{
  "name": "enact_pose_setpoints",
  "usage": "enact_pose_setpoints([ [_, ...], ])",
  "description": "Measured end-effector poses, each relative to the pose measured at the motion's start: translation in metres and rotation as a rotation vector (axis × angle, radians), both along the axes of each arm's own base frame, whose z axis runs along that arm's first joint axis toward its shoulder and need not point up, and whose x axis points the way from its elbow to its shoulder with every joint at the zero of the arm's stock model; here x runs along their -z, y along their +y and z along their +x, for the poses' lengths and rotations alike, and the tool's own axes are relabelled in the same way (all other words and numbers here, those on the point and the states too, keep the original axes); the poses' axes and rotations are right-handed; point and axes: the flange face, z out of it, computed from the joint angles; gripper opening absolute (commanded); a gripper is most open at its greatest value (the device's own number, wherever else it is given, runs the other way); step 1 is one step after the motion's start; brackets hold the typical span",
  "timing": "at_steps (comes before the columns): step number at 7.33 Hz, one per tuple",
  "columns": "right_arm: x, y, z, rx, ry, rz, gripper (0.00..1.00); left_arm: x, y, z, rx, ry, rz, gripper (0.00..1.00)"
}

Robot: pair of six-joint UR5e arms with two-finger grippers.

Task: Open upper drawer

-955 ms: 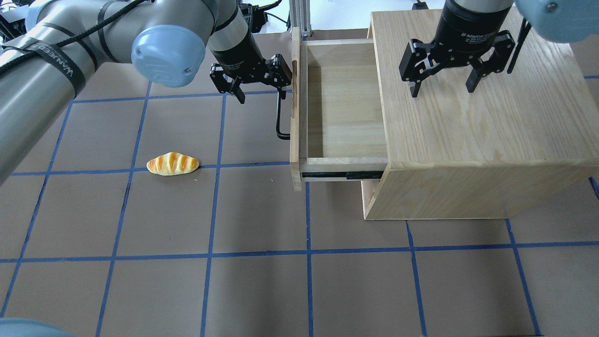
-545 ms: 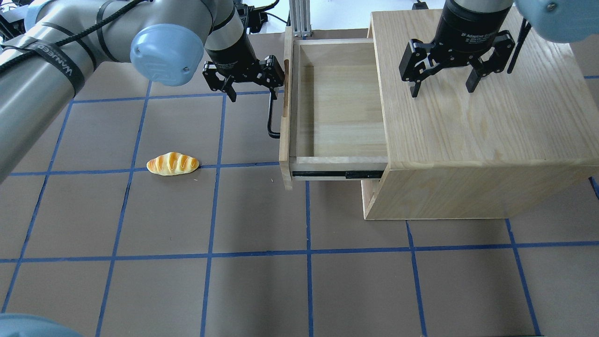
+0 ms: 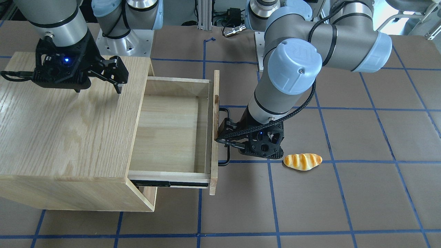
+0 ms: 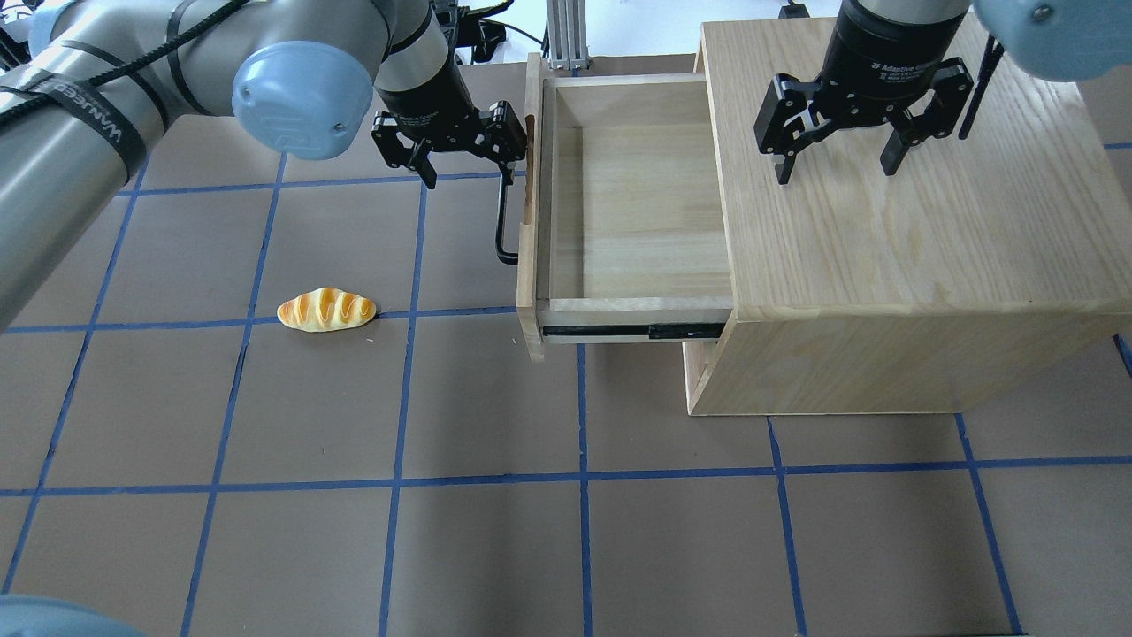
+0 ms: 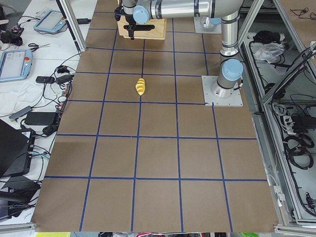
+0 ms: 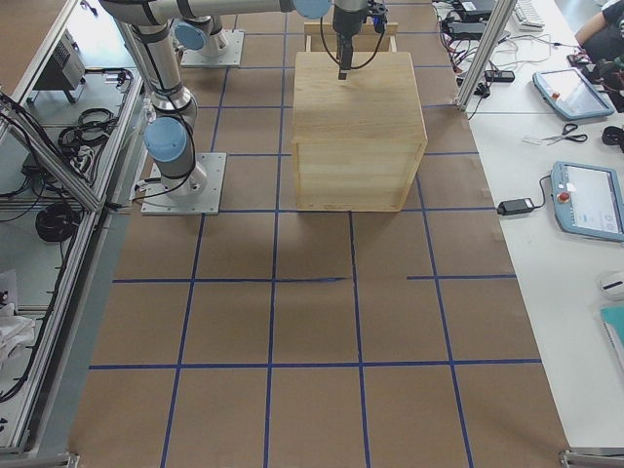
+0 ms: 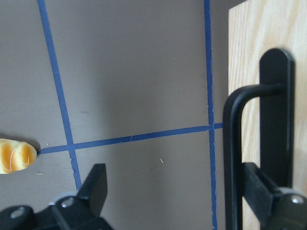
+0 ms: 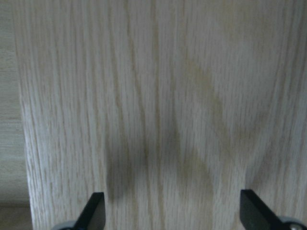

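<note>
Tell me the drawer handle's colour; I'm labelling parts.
The handle is black; the left wrist view shows it best.

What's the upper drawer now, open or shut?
Open: the upper drawer sticks out of the cabinet, its bare inside and black side rail exposed.

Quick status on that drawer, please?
Left gripper open, one finger hooked behind handle. Right gripper open over cabinet top. Upper drawer well out, empty. Bread roll clear of it.
</note>
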Motion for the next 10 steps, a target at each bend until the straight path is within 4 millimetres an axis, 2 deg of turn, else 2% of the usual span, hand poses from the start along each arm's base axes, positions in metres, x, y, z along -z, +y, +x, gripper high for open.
enact_pose_setpoints([
  [2, 0.0, 0.0, 0.0, 0.0, 0.0, 0.0, 1.0, -0.019, 0.012, 0.002, -0.009, -0.005, 0.023, 1.0],
  [4, 0.0, 0.0, 0.0, 0.0, 0.0, 0.0, 1.0, -0.049, 0.023, 0.013, -0.022, -0.023, 0.014, 1.0],
  [7, 0.0, 0.0, 0.0, -0.001, 0.0, 0.0, 1.0, -0.083, 0.03, 0.08, -0.107, -0.048, 0.03, 1.0],
  [10, 0.0, 0.0, 0.0, 0.0, 0.0, 0.0, 1.0, -0.105, 0.044, 0.131, -0.146, -0.062, 0.029, 1.0],
])
